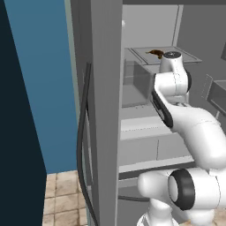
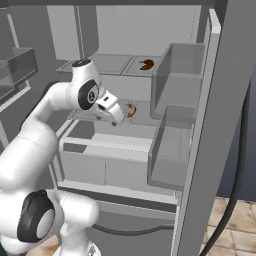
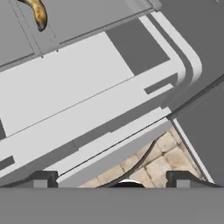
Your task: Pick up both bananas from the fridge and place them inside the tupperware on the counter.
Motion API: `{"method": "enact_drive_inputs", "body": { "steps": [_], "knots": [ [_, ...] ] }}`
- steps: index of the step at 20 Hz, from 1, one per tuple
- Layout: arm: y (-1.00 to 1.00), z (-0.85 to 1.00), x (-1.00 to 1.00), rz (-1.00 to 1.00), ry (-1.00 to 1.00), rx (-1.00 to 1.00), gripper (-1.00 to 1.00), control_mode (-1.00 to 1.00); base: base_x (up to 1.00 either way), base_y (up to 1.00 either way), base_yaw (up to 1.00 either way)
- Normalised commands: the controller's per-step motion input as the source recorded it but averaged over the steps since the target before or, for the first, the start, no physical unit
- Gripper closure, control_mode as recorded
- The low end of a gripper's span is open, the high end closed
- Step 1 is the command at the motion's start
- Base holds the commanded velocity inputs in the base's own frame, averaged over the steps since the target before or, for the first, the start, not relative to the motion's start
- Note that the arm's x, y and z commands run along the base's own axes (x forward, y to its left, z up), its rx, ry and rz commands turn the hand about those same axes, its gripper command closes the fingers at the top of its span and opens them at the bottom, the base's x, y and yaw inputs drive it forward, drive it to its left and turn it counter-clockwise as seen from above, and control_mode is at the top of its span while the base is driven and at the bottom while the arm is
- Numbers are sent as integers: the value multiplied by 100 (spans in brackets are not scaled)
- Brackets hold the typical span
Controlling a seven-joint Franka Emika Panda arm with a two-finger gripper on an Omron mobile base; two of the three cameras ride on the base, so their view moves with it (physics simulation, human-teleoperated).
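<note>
One banana (image 2: 146,64) lies on the upper fridge shelf (image 2: 112,64); the other (image 2: 131,109) sits on the shelf below, just beside the gripper (image 2: 114,113) and apparently loose, though the wrist partly hides it. Fingers spread wide, holding nothing. Step in hand: reaching for the lower banana, neither yet picked. Next move, likely: bring the fingers astride it, close, then withdraw from the fridge (image 2: 220,125).

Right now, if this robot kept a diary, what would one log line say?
place: open fridge | fingers: open, holding nothing | bananas: one on upper shelf, one on lower shelf beside hand | tupperware: not reached
</note>
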Motion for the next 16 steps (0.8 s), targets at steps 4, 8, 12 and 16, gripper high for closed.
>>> {"method": "enact_drive_inputs", "body": {
  "steps": [4, 8, 12, 16],
  "knots": [
    [-18, -20, 41, 8, -12, 0, -100, -100, 0, 0, 0],
    [-5, -34, 28, 21, -46, 0, -100, -100, 0, 0, 0],
    [0, -20, 34, 16, -38, 0, -100, -100, 0, 0, 0],
    [0, -15, 46, 17, -4, 0, -100, -100, 0, 0, 0]
  ]
}}
